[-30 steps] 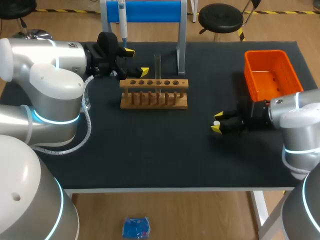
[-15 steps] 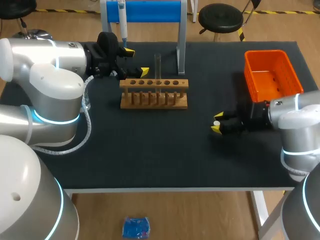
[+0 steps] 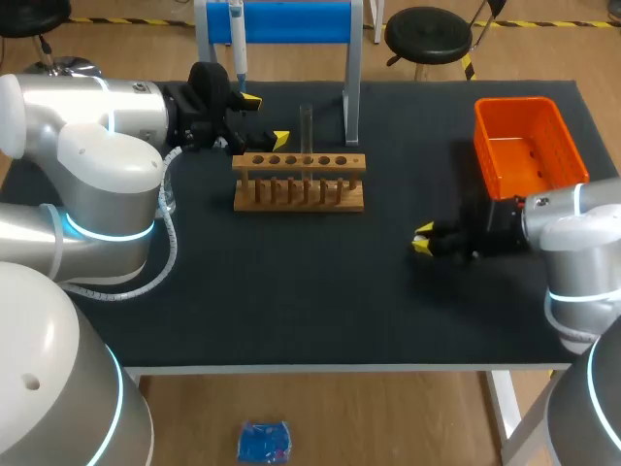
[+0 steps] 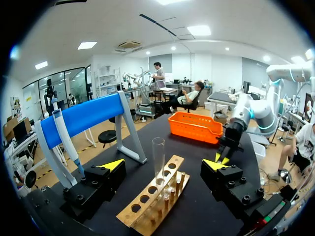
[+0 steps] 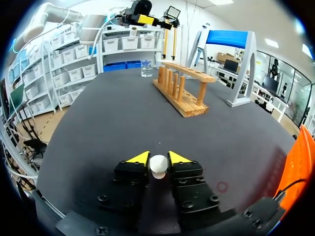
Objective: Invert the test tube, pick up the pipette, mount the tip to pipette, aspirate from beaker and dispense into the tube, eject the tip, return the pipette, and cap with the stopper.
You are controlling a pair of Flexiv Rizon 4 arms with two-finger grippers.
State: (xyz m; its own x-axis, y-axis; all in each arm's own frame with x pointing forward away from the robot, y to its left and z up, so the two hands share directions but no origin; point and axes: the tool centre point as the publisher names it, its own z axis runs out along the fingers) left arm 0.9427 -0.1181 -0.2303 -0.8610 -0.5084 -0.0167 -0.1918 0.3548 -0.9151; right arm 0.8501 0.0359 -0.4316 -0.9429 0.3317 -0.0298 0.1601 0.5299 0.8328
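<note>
Black table (image 3: 291, 291) beneath everything. At the back, blue stand (image 3: 291, 19); toward the right edge, orange bin (image 3: 524, 146). In the middle, wooden rack (image 3: 299, 184). Just behind the rack's left end, left gripper (image 3: 265, 119), fingers spread wide and holding nothing, with the tube ahead of them and untouched. Well apart from the rack and near the bin, right gripper (image 3: 421, 239), low over the table, fingers drawn in to a narrow gap and pinching the stopper from 2 sides. Pipette (image 3: 236, 39) hanging on the stand, apparently returned. Test tube (image 3: 306, 126) upright in 1 rack hole, mouth up and uncapped. Small beaker (image 5: 146, 68) beyond the rack's far end. Smallest of all, round white stopper (image 5: 158, 166) between the yellow tips. Probably capping, the last step. Lift clear of the table first, keep the pinch firm against rolling, centre straight above the tube mouth, descend vertically, press gently on thin glass, and steer clear of the left fingers.
</note>
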